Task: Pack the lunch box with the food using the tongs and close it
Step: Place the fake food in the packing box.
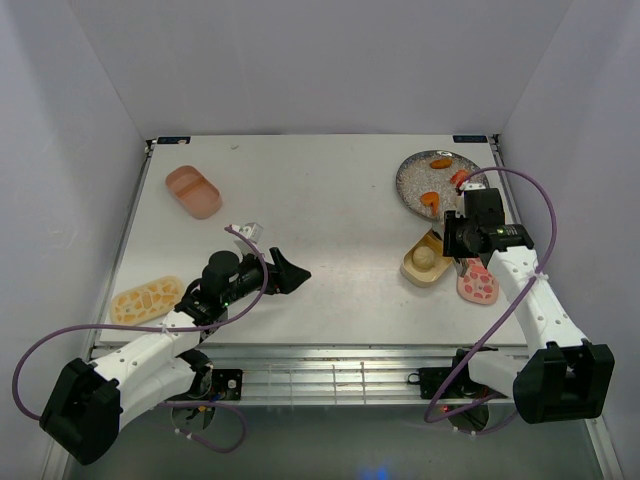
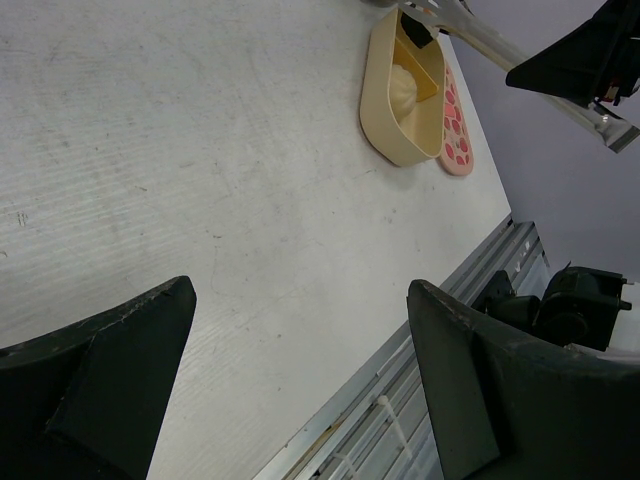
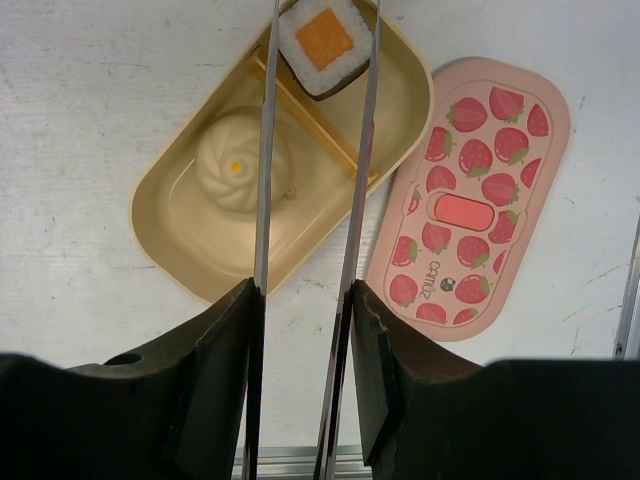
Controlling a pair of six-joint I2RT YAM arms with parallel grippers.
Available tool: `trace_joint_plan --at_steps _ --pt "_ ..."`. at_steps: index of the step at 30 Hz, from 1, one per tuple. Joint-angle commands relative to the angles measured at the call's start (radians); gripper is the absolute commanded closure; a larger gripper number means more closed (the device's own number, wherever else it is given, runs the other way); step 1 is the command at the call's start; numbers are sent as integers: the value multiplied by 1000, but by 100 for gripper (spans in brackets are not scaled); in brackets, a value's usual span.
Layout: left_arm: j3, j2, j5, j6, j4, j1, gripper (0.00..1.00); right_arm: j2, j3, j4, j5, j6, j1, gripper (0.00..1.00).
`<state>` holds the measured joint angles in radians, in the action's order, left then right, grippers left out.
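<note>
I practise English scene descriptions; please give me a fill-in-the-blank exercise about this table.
The right claw holds thin metal ___, which pinch a sushi roll.
In the tan tray lies a cream ___.
The pink lid beside that tray is printed with ___.
The left claw is ___ and empty.
Missing words: tongs; bun; strawberries; open.

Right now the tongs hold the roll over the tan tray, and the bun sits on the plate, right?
No: the bun sits in the tan tray, as the right wrist view shows. The tongs do hold the roll over that tray.
</note>
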<state>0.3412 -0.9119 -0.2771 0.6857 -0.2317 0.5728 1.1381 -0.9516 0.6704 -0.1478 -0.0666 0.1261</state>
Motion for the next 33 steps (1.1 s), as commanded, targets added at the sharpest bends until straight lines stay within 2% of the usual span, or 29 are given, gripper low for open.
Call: trace_joint_plan --at_steps 1,5,21,33 --pt "4 -1 -5 0 -3 6 2 -23 2 -58 -1 22 0 71" --pt "4 -2 -2 2 -4 6 2 -47 34 -71 -12 24 0 70" --pt "4 -4 -2 -2 -3 6 2 -77 57 -84 -30 22 0 50" --pt "5 -5 -2 0 -3 6 2 -103 65 -77 -35 10 0 46"
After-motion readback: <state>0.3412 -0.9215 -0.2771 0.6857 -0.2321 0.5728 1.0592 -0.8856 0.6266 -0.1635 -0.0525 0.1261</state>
